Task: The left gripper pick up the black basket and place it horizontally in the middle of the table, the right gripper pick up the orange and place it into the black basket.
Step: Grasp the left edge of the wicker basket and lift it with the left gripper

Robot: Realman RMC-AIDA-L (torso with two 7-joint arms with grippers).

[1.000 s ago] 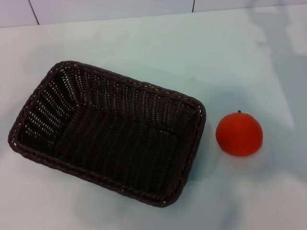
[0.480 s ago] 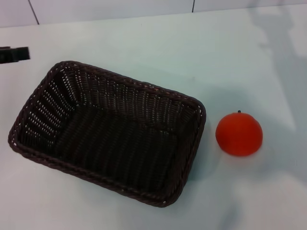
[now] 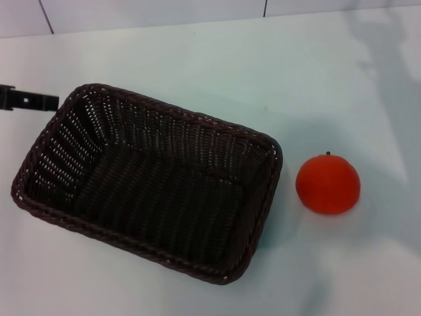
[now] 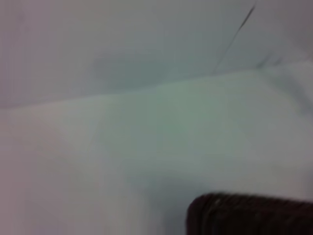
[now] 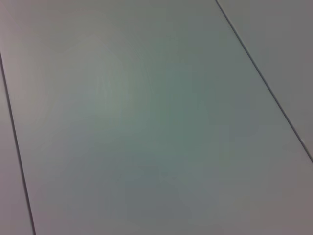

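The black basket (image 3: 148, 181) lies empty on the table (image 3: 217, 72), tilted, at the left and centre of the head view. The orange (image 3: 327, 184) sits on the table just to the right of the basket, apart from it. The left gripper (image 3: 29, 101) shows only as a dark bar at the left edge, just beside the basket's far left corner. A corner of the basket (image 4: 249, 215) also shows in the left wrist view. The right gripper is out of view.
A tiled wall (image 3: 151, 13) runs along the far edge of the table. The right wrist view shows only pale tiles with dark seams (image 5: 259, 73). Bare table surface lies beyond and to the right of the orange.
The left gripper's dark bar has come in from the left edge and reached farther right and a little lower, towards the basket's far left corner. The basket and the orange have not moved.
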